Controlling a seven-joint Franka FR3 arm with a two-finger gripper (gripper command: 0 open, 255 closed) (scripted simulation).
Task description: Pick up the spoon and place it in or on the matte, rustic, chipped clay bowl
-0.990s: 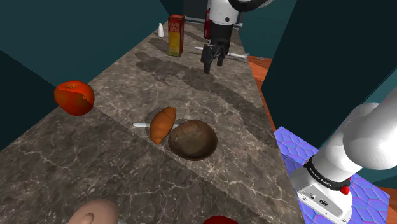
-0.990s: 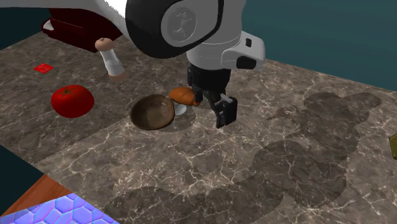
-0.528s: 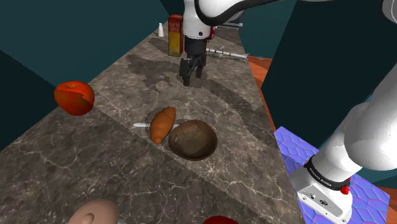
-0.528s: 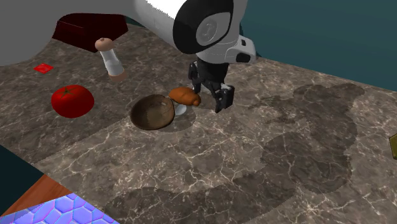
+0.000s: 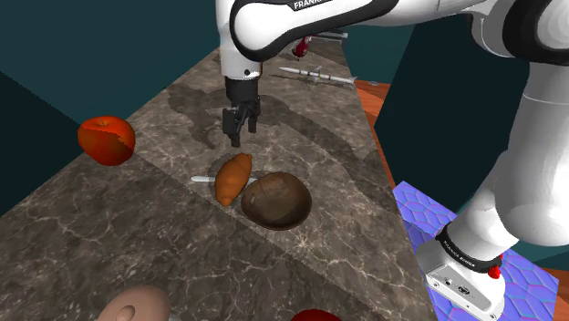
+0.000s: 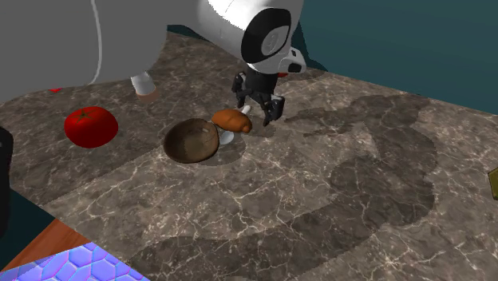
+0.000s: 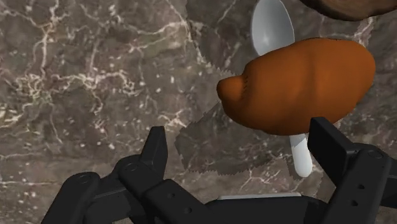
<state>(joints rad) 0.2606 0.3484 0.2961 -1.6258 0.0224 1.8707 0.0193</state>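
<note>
The gripper (image 5: 236, 139) has come along the counter (image 5: 109, 223) from its far end, and it now hangs low just beyond the bread roll (image 5: 232, 177). A second ago it was up by the white toy rocket. The arm has swung across with it and now spans the top of the shoulder view.

In the wrist view the gripper (image 7: 236, 133) has its two black fingers (image 7: 156, 147) spread wide, with nothing clasped between them. The bread roll (image 7: 299, 86) lies ahead of them, nearer one finger than the other.

The spoon (image 7: 272, 28) is pale grey and lies flat on the counter under the bread roll. Its rounded end shows on one side of the roll and its handle comes out on the other, close by one finger but not touching it. In the shoulder view only the handle tip of the spoon (image 5: 201, 180) shows beside the roll.

The bowl (image 5: 276, 199) is brown and rough. It sits upright just beside the roll, on the side away from the gripper, and its inside shows only bare brown. In the second exterior view the bowl (image 6: 191, 140), the roll (image 6: 231, 120), the spoon (image 6: 226, 137) and the gripper (image 6: 259, 113) stand close together in a row.

A red tomato (image 5: 106, 139) sits well apart from them near the counter's edge.
</note>
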